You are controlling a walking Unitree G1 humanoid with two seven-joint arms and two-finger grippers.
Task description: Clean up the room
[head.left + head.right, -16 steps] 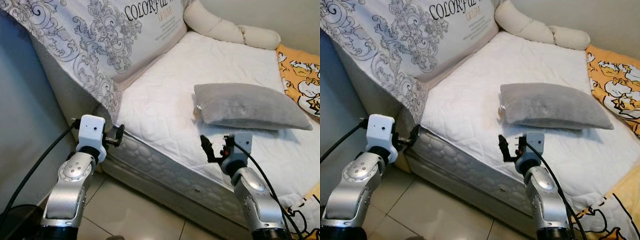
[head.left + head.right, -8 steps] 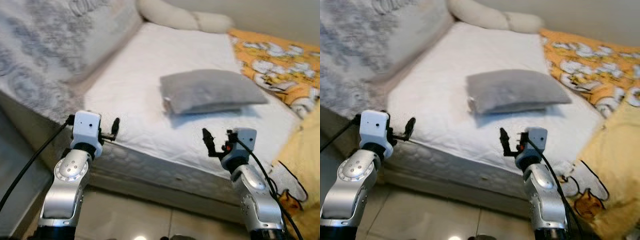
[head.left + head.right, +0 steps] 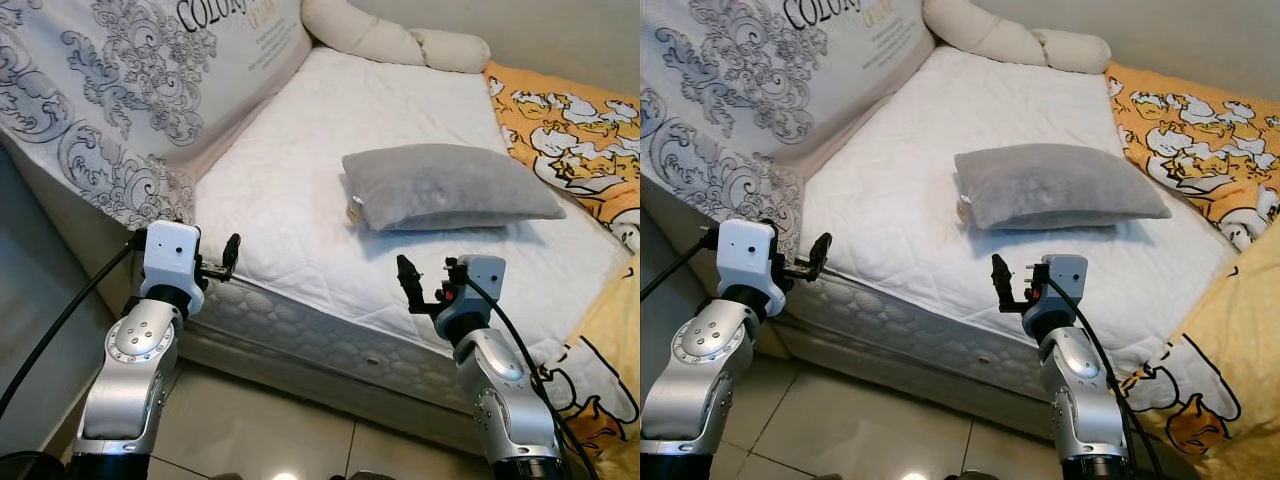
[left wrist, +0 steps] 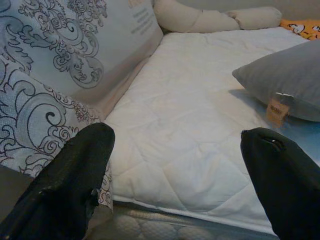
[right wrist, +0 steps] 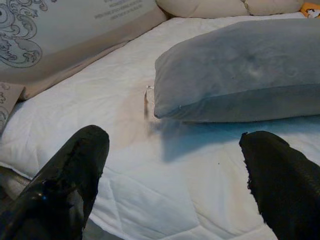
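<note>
A grey pillow lies on the white mattress of the bed, toward its right half. The right pincer hangs over the near mattress edge, just short of the pillow and not touching it, its fingers spread. The left pincer is held at the near left edge of the mattress, well apart from the pillow, also spread and holding nothing.

The right wrist view shows the pillow close ahead between the two black fingers, with a small tag at its near corner. The left wrist view catches just one end of the pillow off to the side, with that tag hanging from it, and bare mattress straight ahead.

A patterned cover with grey scrollwork and printed lettering is draped along the left side of the bed and over its corner. A long cream bolster lies across the far end. An orange cartoon-print blanket covers the right side and hangs over the near right corner. Pale floor tiles run below the bed. Nothing lies between the right pincer and the pillow.
</note>
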